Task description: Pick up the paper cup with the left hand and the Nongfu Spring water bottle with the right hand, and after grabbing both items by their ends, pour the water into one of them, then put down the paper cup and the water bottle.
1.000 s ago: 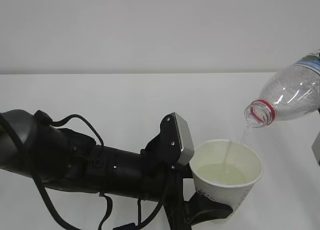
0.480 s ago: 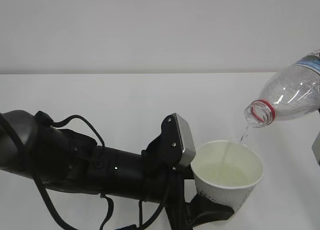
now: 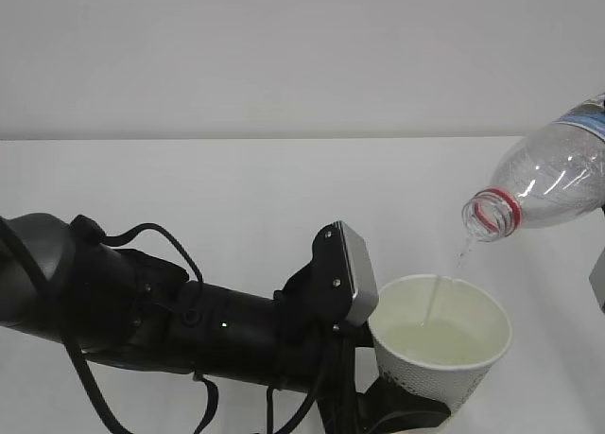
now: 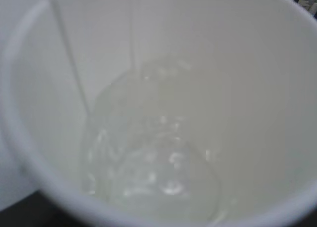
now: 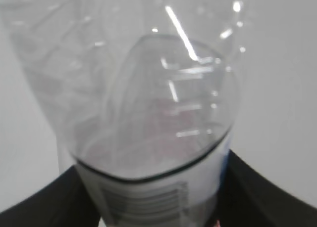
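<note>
The white paper cup [image 3: 427,375] is held tilted at the lower right of the exterior view, with my left gripper [image 3: 405,411] shut on its lower wall. Pale water [image 3: 440,342] lies inside it. The clear Nongfu Spring water bottle [image 3: 553,179] hangs tilted at the right edge, its red-ringed mouth pointing down-left above the cup, apart from the rim. A thin stream [image 3: 431,306] falls into the cup. The left wrist view is filled by the cup's inside [image 4: 257,88] and rippling water [image 4: 153,158]. My right gripper [image 5: 157,203] is shut on the bottle's labelled body [image 5: 148,192], with black fingers [image 5: 47,202] on either side.
My bulky black left arm [image 3: 170,321] with cables and a grey block [image 3: 359,269] lies across the lower left. A white tabletop [image 3: 236,188] stretches behind it to a pale wall. A grey part [image 3: 598,278] shows at the right edge.
My left arm and the cup have shifted a little right and down. The bottle has stayed put and the stream keeps running into the cup.
</note>
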Controlling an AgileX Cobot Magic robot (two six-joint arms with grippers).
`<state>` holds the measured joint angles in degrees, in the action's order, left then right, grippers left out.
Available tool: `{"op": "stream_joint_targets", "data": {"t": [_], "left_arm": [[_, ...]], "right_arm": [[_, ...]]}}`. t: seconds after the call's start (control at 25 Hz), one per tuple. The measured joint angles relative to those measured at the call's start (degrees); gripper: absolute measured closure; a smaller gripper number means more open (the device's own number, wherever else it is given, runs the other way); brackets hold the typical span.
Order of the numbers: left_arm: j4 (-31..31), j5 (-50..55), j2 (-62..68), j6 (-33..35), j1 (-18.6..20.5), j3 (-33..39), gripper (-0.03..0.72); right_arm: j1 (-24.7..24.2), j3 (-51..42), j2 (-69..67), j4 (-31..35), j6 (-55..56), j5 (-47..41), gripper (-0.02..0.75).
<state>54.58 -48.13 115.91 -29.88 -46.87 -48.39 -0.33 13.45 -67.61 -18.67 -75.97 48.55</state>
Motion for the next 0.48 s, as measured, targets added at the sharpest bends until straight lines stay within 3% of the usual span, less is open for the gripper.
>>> {"op": "stream_joint_targets", "data": {"t": [0.48], "left_arm": [[0.0, 0.0, 0.0, 0.0, 0.0, 0.0, 0.169]], "right_arm": [[0.0, 0.0, 0.0, 0.0, -0.1, 0.0, 0.28]]}}
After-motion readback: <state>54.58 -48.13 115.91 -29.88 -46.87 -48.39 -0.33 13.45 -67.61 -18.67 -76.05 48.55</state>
